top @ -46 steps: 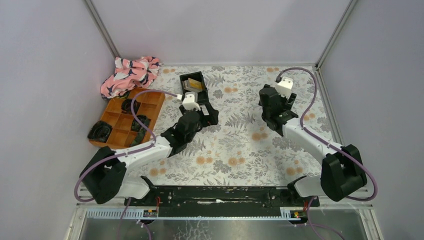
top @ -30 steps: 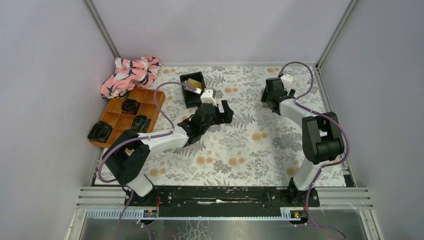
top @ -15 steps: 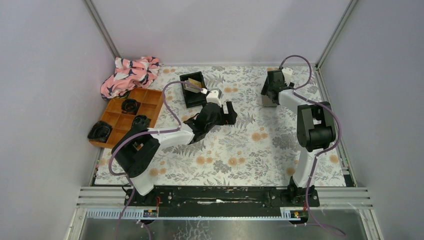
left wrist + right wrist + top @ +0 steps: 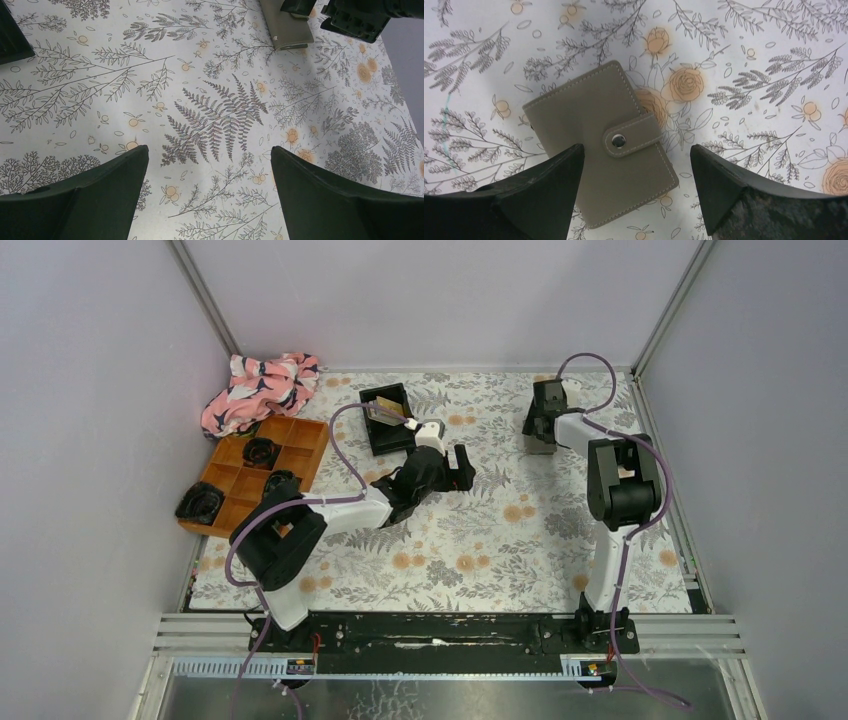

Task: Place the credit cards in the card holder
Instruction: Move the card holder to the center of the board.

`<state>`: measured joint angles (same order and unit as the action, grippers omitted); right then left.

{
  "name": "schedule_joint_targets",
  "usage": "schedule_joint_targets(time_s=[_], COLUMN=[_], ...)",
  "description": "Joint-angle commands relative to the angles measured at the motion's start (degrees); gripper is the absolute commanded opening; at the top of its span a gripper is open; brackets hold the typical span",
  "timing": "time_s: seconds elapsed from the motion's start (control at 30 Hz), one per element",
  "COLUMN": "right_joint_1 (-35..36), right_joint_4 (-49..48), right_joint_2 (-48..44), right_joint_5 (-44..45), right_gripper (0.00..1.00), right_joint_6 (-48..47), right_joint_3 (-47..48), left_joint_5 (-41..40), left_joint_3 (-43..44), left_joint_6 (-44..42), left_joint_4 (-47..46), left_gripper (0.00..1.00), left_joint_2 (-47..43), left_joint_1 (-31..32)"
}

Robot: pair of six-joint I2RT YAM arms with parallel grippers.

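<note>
A: Where's the card holder (image 4: 589, 120)?

B: Flat on the flowered table (image 4: 470, 540), at the far right near the back edge, lying askew. It's shut. It's plain grey-taupe with pale stitching round the edge. A short strap (image 4: 639, 134) crosses the opening side and closes with a round metal snap (image 4: 618, 141).

A: And the right claw (image 4: 635, 150)?

B: Directly over the holder, jaws spread wide with one finger on each side, gripping nothing. I can't tell whether the tips touch the table.

A: Anything hidden?

B: In the wrist view part of the holder's left edge goes behind one finger. From above, the claw covers most of it and only a grey sliver shows. Since it's closed, its inside is out of sight.

A: The cards (image 4: 383, 412)?

B: In the black tray (image 4: 392, 438), far middle-left and well apart from the holder. A tan one shows, tilted up. A cable crosses it, and I can't make out how many there are.

A: Left claw (image 4: 209, 150)?

B: Mid-table, roughly between tray and holder. Its jaws are fully apart over bare table and hold nothing. Its camera catches one end of the holder at the top edge, cut off by the frame.

A: Any writing?

B: Any print on the card is too small to read. The holder's face shows only stitching.
</note>
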<state>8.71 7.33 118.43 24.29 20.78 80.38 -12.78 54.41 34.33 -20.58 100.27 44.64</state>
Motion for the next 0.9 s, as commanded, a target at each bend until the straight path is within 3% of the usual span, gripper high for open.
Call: schedule_joint_targets(time_s=[0.0,0.57,0.87], right_joint_1=[-0.78,-2.13,-2.12], right_joint_4=[5.56,12.62,13.96], right_joint_2=[1.98,4.88,4.86], right_joint_5=[0.09,-2.91,-4.4], right_gripper=[0.84,0.69,0.49], right_joint_6=[-0.65,-0.92,-0.65], right_joint_3=[5.79,8.55,7.2], left_joint_5=[0.72,0.7,0.79], left_joint_3=[1.57,-0.48,-1.1], left_joint_6=[0.56,1.42,2.13], left_joint_4=[-2.98,-2.98,-2.12], left_gripper=[1.0,1.0,1.0], left_joint_2=[0.42,-2.13,-3.18], left_joint_1=[0.36,0.36,0.32])
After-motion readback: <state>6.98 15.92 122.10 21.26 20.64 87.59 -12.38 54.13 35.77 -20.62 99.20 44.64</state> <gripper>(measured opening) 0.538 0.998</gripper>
